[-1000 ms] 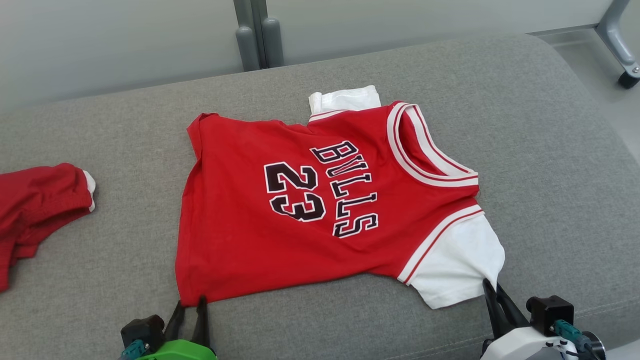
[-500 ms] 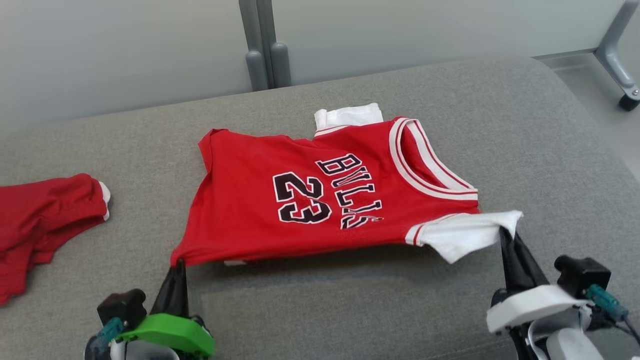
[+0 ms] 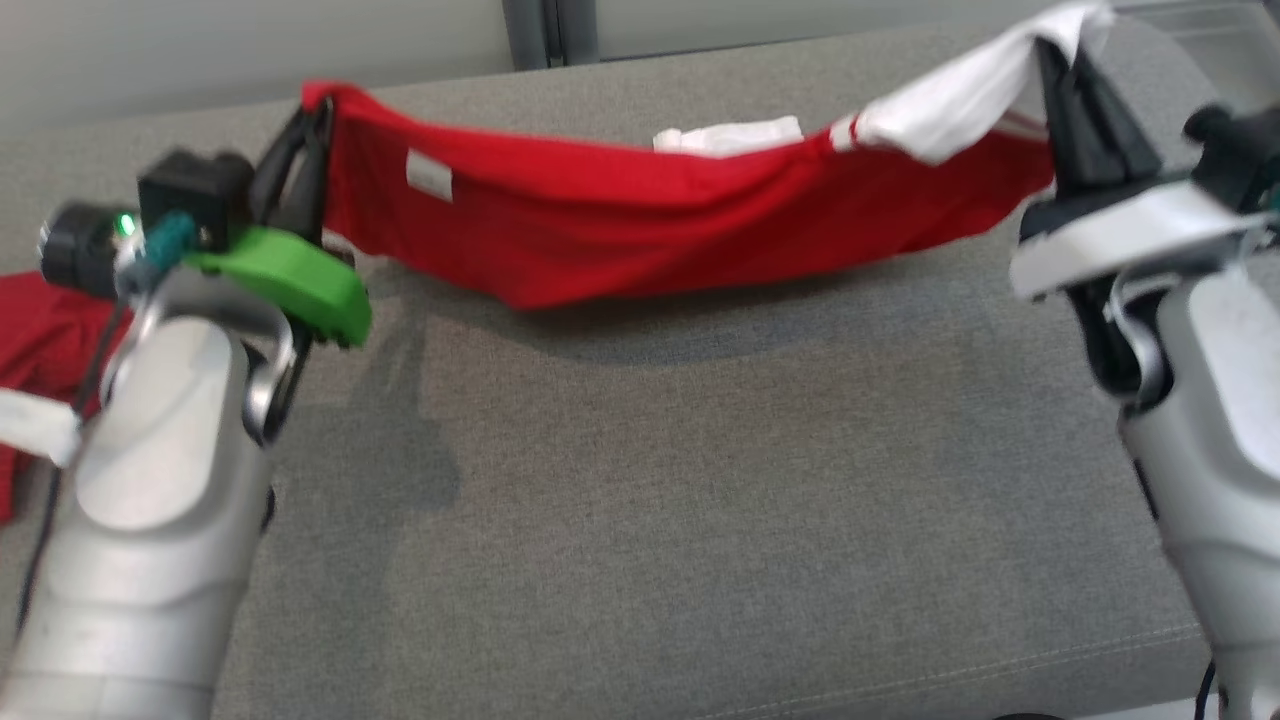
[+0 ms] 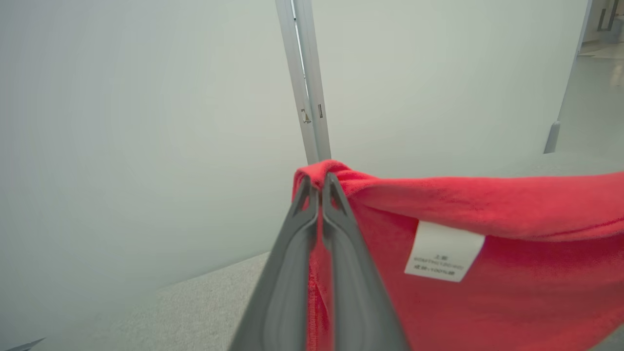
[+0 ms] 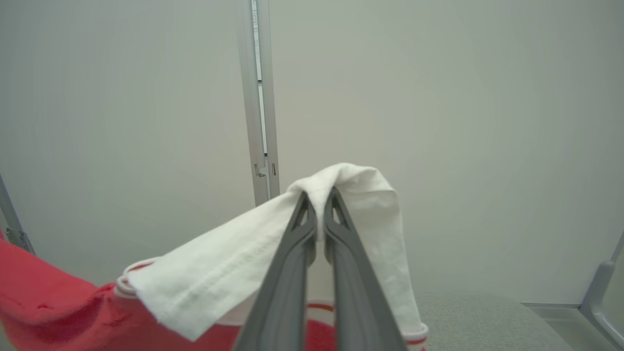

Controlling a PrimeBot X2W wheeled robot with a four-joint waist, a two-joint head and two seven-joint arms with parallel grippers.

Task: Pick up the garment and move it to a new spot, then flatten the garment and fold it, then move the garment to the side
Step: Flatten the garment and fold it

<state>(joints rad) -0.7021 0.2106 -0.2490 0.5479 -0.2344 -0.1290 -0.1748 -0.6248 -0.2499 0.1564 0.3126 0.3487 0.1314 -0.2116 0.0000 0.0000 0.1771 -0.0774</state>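
At the left, the left end effector (image 3: 316,115) was pressed together on a red hem corner of the garment (image 3: 620,240), close to its care label (image 3: 428,175). Between the arms the garment hung raised over the grey seat (image 3: 700,480). It sagged in the middle, and whether its lowest fold touched the seat could not be told. At the right, the right end effector (image 3: 1052,55) pinched the white sleeve (image 3: 950,105). The cloth looked light, soft and limp, likely to drape and bunch. Edge grips set well apart and held taut seemed the sensible holds.
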